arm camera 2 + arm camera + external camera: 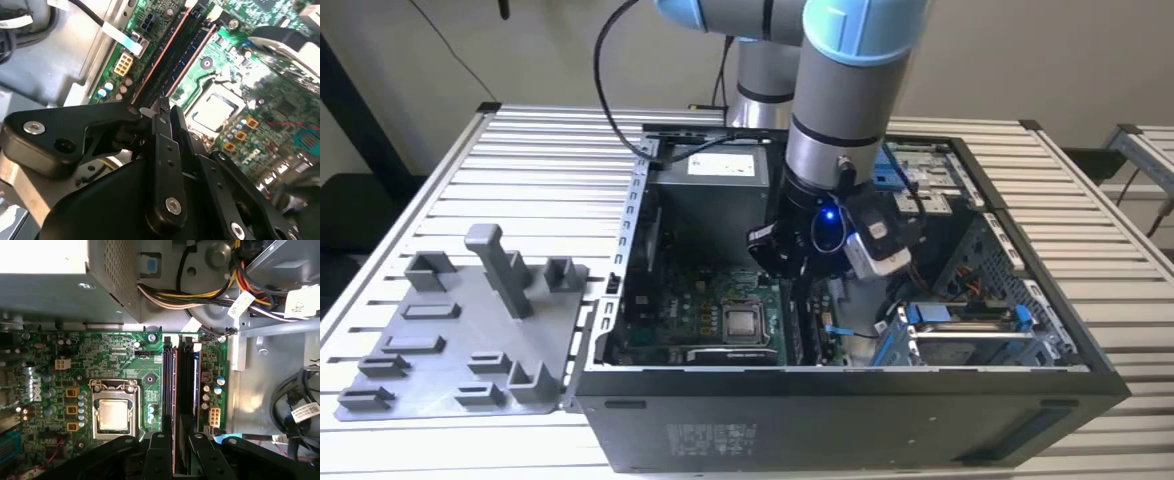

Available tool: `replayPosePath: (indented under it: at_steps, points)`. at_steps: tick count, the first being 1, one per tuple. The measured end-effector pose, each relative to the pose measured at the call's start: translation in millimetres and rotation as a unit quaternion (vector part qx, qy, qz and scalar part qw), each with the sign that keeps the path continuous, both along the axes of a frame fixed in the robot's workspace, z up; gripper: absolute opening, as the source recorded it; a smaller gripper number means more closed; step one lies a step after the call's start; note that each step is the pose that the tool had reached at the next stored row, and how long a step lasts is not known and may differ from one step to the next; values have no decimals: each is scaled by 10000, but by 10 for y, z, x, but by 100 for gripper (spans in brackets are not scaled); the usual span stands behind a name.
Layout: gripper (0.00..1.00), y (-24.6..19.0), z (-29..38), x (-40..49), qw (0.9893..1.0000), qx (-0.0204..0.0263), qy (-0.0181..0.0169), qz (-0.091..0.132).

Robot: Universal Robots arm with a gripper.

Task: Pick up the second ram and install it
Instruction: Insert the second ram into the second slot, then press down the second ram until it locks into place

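The second ram is a thin dark stick standing on edge along the memory slots, beside the processor socket. It runs straight in between my black fingertips. My gripper sits low over the middle of the slots, fingers close together on the stick. In the second wrist view the stick leads right up to the gripper. In the exterior view my gripper hangs inside the open computer case, just above the green motherboard.
A grey power supply fills the back of the case, with cable bundles beside the slots. Drive bays stand on the exterior view's right. A grey plastic tray with upright blocks lies outside the case, on the left.
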State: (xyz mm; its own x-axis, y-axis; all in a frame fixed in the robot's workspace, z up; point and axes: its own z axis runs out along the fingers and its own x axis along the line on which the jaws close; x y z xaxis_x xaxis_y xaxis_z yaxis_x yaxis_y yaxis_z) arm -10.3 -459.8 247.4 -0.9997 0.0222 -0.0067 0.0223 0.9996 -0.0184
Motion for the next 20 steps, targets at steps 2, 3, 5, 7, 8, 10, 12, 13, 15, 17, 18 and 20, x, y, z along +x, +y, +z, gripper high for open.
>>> replayPosePath:
  at_steps: [2, 3, 5, 7, 8, 10, 12, 13, 15, 17, 18, 20]
  points:
    - [22, 0, 91, 0, 10000, 0, 0, -1]
    - [22, 0, 133, 0, 10000, 1, 0, -1]
    - [22, 0, 138, 1, 10000, 0, 0, 0]
    - [22, 0, 139, 1, 10000, -2, 0, 0]
    - [20, 0, 139, 0, 10000, -2, 0, 0]
    - [13, 0, 139, 0, 10000, -4, 0, 0]
    - [11, 0, 139, 0, 10000, -5, 0, 0]
    - [11, 0, 139, 0, 10000, -5, 0, -1]
    - [11, 0, 139, 0, 10000, -13, 0, 0]
    - [11, 0, 139, 0, 10000, -20, 0, 0]
    - [11, 0, 139, 0, 10000, -21, 0, 0]
    - [11, 0, 139, 1, 10000, -22, 0, 0]
